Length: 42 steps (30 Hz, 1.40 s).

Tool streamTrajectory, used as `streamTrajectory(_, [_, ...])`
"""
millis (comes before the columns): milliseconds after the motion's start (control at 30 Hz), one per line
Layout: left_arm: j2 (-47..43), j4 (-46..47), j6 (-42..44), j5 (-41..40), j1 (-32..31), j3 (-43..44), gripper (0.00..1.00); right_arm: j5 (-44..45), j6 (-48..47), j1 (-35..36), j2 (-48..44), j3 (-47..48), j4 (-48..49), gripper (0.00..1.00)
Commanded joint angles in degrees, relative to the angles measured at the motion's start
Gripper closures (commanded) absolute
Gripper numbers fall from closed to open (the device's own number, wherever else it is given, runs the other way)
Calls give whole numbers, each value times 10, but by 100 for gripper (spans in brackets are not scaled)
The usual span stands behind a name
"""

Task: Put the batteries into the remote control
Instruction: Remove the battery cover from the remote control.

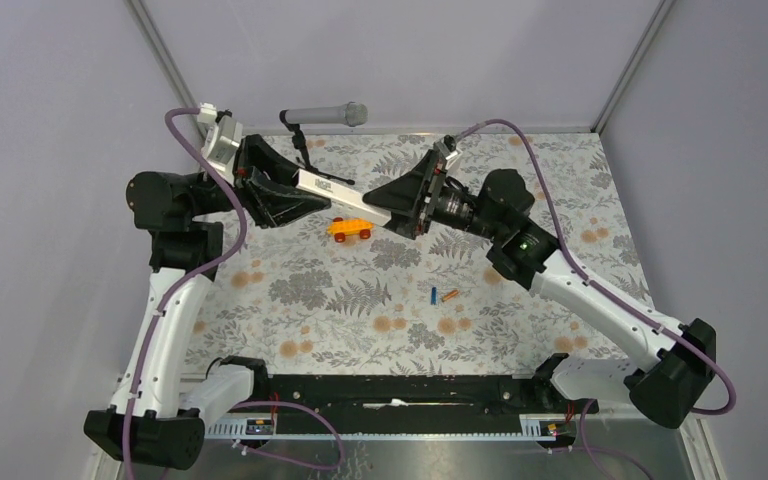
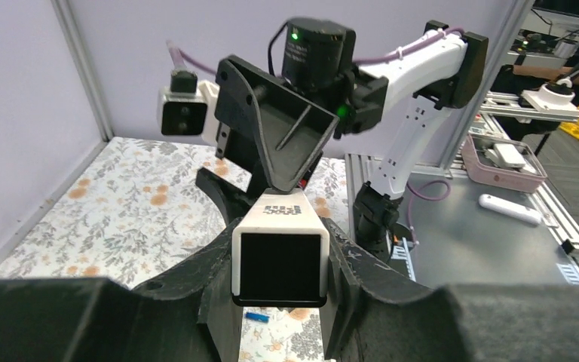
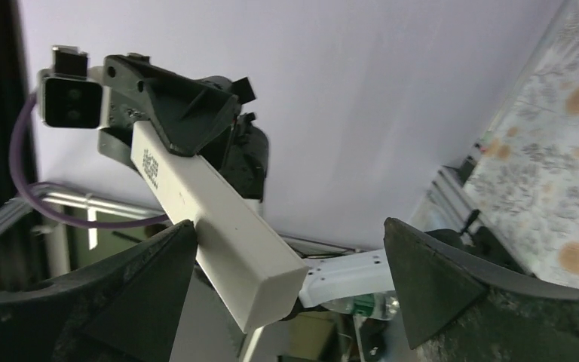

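Pinching one end of the white remote control (image 1: 345,197), the left pincer (image 1: 303,190) holds it aloft, while the right pincer (image 1: 400,207) gapes wide around its free end. This looks like a regrasp or cover removal, and the next move calls for a square closing. Both batteries (image 1: 441,295) lie unloaded on the floral tabletop (image 1: 290,300), with lilac walls (image 1: 410,50) around.

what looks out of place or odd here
Nothing spilled or damaged. The one stray is the orange toy car, on the mat roughly beneath the remote control held aloft by the left gripper.
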Motion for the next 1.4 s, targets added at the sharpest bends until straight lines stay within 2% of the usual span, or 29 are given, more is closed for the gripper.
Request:
streamTrajectory(0, [-10, 125, -63, -64, 2, -3, 100, -43, 139, -1, 6, -37, 266, 0])
streamTrajectory(100, [-15, 170, -108, -96, 2, -16, 100, -53, 168, -1, 18, -32, 335, 0])
streamTrajectory(200, [-17, 189, -134, -109, 2, -22, 100, -56, 178, -1, 20, -18, 353, 3])
streamTrajectory(267, [-20, 179, -134, -118, 2, -28, 100, -74, 183, -1, 27, -2, 351, 10])
streamTrajectory(433, [-20, 182, -154, -114, 1, -29, 100, -103, 222, -1, 49, 4, 358, 38])
streamTrajectory(500, [-16, 204, -173, -105, 1, -29, 100, -104, 251, -1, 59, -3, 385, 44])
streamTrajectory(567, [-17, 237, -189, -95, 1, -33, 100, -99, 275, -2, 69, -13, 418, 45])
streamTrajectory(633, [-20, 259, -201, -88, 1, -38, 100, -98, 287, -2, 75, -16, 445, 42])
streamTrajectory(733, [-23, 248, -191, -86, 1, -37, 100, -100, 285, -2, 77, -17, 435, 37])
streamTrajectory(833, [-23, 227, -174, -91, 1, -31, 100, -108, 282, -1, 80, -15, 426, 39])
streamTrajectory(1000, [-20, 200, -149, -100, 1, -28, 100, -135, 264, -2, 83, -9, 401, 55])
streamTrajectory(1100, [-14, 200, -146, -103, 2, -25, 100, -137, 266, -2, 86, -14, 404, 75])
streamTrajectory(1167, [-10, 187, -133, -105, 3, -17, 100, -131, 271, -4, 86, -24, 413, 85])
streamTrajectory(1267, [-4, 145, -105, -117, 3, 7, 100, -121, 274, -12, 82, -45, 432, 91])
streamTrajectory(1367, [3, 125, -88, -116, 5, 27, 100, -118, 282, -29, 80, -63, 452, 89])
